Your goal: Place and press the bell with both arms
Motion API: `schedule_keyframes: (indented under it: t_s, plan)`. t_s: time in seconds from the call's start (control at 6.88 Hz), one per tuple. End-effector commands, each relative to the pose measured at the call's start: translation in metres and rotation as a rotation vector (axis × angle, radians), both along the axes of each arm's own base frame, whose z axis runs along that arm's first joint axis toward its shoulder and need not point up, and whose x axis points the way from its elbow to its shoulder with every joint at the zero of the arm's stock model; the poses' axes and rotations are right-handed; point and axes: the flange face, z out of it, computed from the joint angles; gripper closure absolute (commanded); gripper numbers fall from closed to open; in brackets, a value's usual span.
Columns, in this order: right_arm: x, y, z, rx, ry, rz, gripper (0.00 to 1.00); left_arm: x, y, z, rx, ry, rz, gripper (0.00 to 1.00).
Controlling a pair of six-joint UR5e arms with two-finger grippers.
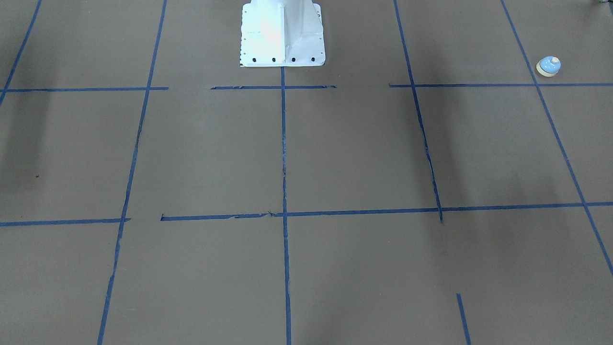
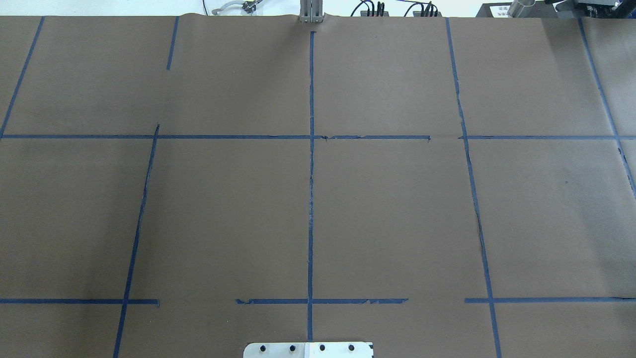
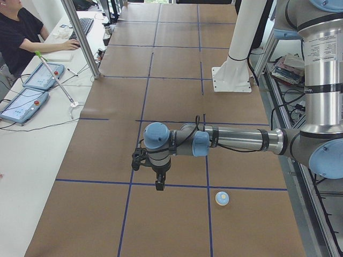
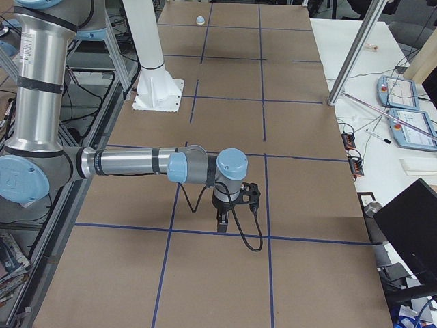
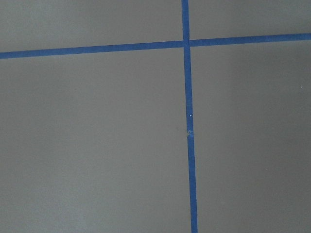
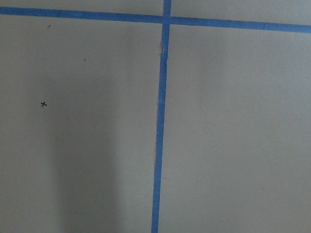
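Sitting upright, the bell (image 1: 549,66) rests on the table (image 1: 335,158).

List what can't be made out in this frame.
Left gripper: seen only in the left side view; open or shut unclear.
Right gripper: seen only in the right side view; same doubt.
Bell: outside the overhead view's edge; a speck in the right side view.

The bell (image 1: 549,66), light blue with cream rim and knob, is seen upright at the front-facing view's upper right, untouched by the level, outstretched left arm (image 3: 236,140) and right arm (image 4: 130,164).
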Motion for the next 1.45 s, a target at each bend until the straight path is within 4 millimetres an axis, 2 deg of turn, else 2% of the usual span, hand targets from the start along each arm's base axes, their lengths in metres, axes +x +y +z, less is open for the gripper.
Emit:
schedule_keyframes:
  t_s: [0.0,0.29,0.44,0.58,0.73,0.87,1.02,1.16,1.31]
  plan:
    - [0.0,-0.003,-0.004,0.007,-0.001,0.002,0.0,0.0,0.001,-0.001,0.005,0.0,0.0,0.0]
    - [-0.001,-0.004,-0.007,0.012,-0.004,0.004,0.0,0.003,-0.004,0.0,0.009,-0.017,0.007,0.0]
    - [-0.001,-0.004,-0.006,0.012,-0.004,0.002,0.0,0.004,-0.007,-0.006,0.021,-0.009,0.003,0.0]
    - [-0.001,-0.004,-0.008,0.014,-0.006,0.004,0.0,0.001,-0.029,-0.031,0.098,-0.01,-0.002,0.0]
    - [-0.001,-0.005,-0.009,0.015,-0.006,0.004,0.0,-0.001,-0.041,-0.043,0.132,-0.006,-0.011,0.0]
    - [-0.001,-0.005,-0.012,0.023,-0.007,0.004,0.0,-0.001,-0.039,-0.045,0.159,0.002,-0.007,0.0]
    - [-0.001,-0.005,-0.012,0.022,-0.007,0.003,0.0,-0.001,-0.037,-0.036,0.173,0.0,-0.01,0.0]
    - [-0.001,-0.005,-0.013,0.024,-0.007,0.003,0.0,0.004,-0.037,-0.043,0.171,0.005,-0.03,0.0]
    - [-0.001,-0.005,-0.013,0.023,-0.007,0.004,0.0,0.005,-0.026,-0.03,0.15,0.004,-0.023,0.0]
